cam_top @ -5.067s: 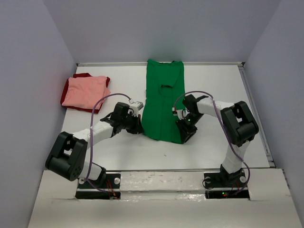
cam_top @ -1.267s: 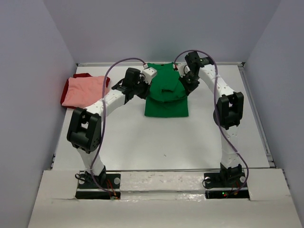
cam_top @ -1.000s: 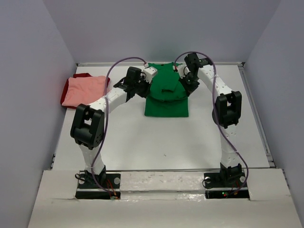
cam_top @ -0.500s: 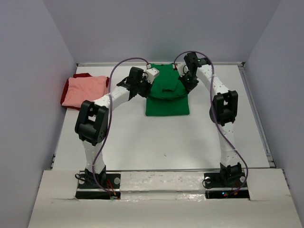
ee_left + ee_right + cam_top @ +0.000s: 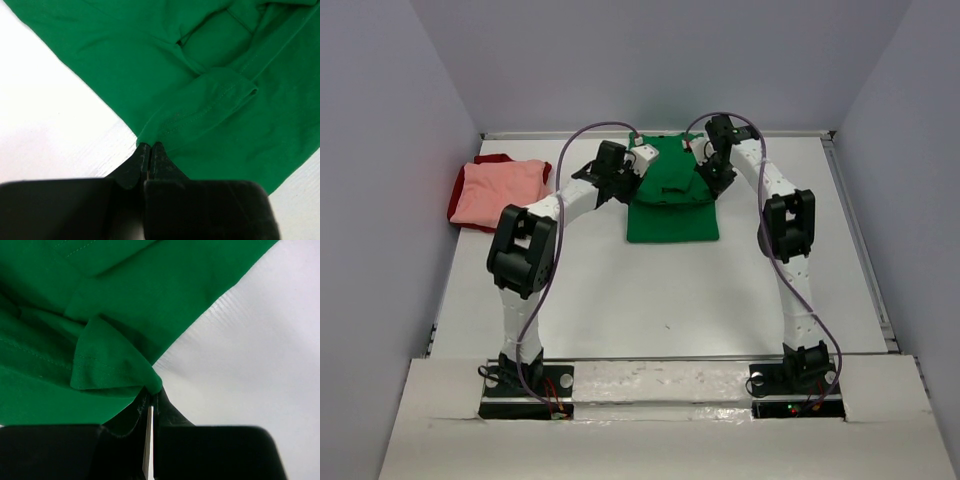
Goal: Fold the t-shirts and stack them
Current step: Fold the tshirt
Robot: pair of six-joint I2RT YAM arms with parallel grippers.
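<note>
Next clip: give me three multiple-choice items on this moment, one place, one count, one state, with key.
1. Where does the salmon pink t-shirt lie? A) on the dark red t-shirt, far left on the table; B) by the right arm's base; C) draped over an arm.
2. How many t-shirts are in view? A) two; B) three; C) four.
3. How do the left arm's jaws stand? A) wide open; B) shut on an edge of the green t-shirt; C) shut on nothing.
Key: 1 A, dark red shows under the pink's edges; 2 B, pink, red and green; 3 B, the left wrist view shows green cloth pinched.
</note>
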